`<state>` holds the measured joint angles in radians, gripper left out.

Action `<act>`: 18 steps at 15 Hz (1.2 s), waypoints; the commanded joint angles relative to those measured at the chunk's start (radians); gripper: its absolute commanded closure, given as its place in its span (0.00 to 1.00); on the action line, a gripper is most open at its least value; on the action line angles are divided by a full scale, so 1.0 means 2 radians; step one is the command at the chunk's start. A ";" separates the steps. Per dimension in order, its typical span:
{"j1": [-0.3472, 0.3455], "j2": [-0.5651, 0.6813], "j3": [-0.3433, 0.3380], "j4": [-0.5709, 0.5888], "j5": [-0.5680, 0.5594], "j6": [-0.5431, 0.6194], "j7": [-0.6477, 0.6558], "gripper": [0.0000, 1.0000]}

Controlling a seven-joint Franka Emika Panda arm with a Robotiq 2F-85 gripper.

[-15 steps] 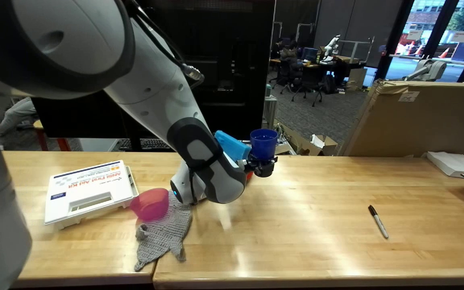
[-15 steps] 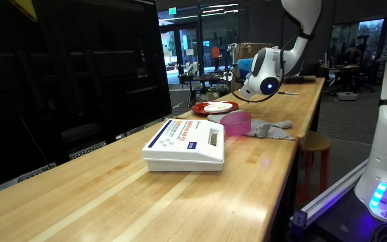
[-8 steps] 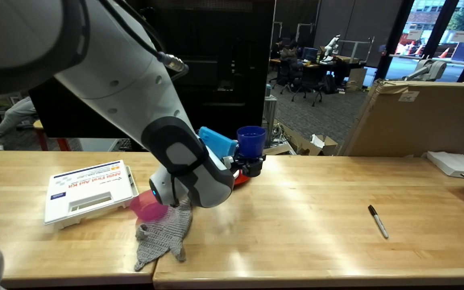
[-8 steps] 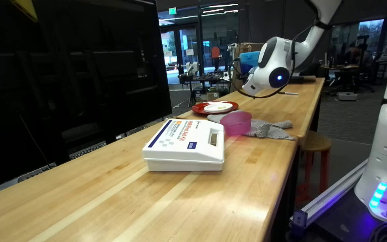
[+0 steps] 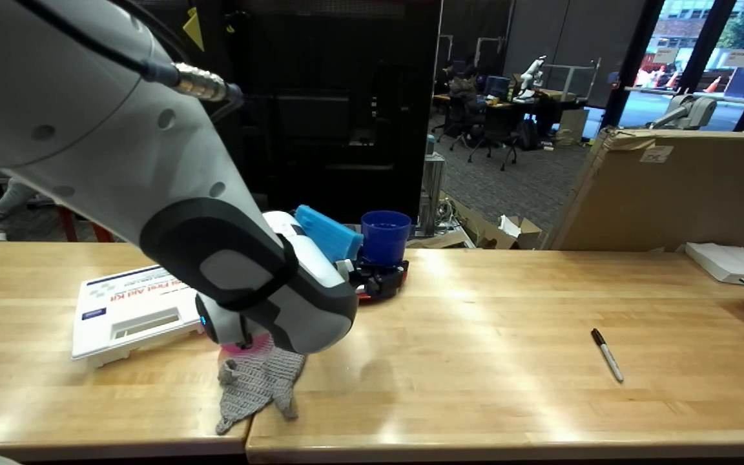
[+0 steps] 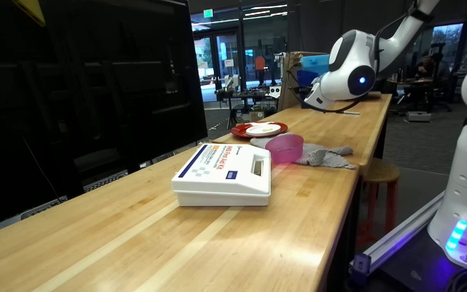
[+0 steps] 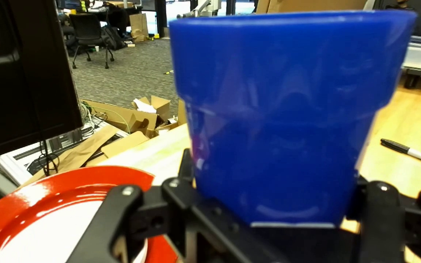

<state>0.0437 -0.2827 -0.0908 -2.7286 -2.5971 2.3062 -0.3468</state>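
Fingers point(image 7: 382, 215): set widely apart along the bottom of the wrist view, with a blue cup point(image 7: 283, 120) clasped between them by its lower wall.
Blue cup: held upright, mouth uppermost, from the centre to the right of the wrist view; in an exterior view it is found near mid-frame, apparently above the counter point(image 5: 475, 387).
Cup's carry: judged to be the step in hand, as the cup is gripped and appears raised.
Cup's next move: a level, steady motion is judged to be called for, with the grip firm and the nearby red plate point(image 7: 119, 175) avoided.
Red plate: seen lower left in the wrist view, with a white plate point(image 7: 49, 233) set on it.
Grey cloth point(image 5: 256, 387): laid lower left in an exterior view, partly hidden by the robot arm point(image 5: 172, 155).
Pink bowl point(image 6: 284, 149): placed at the cloth, just beside the first-aid kit point(image 6: 217, 178); how much of it is borne by the cloth cannot be told.
Marker point(image 5: 606, 355): laid lower right in an exterior view, well apart from the cup.
Cardboard boxes point(image 7: 161, 105): seen left of the cup in the wrist view, beyond the counter.
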 commanded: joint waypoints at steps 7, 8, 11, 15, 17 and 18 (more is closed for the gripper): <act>-0.012 0.012 0.027 -0.001 0.000 -0.004 0.000 0.42; -0.011 0.010 0.032 -0.005 0.000 -0.003 -0.005 0.42; -0.006 0.006 0.049 -0.018 -0.001 0.000 -0.012 0.42; -0.003 -0.001 0.069 -0.030 -0.001 0.005 -0.035 0.42; -0.003 0.002 0.077 -0.022 -0.001 0.010 -0.053 0.42; -0.003 -0.001 0.079 -0.022 -0.001 0.013 -0.061 0.42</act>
<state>0.0402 -0.2507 0.0500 -2.7724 -2.5972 2.3070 -0.4123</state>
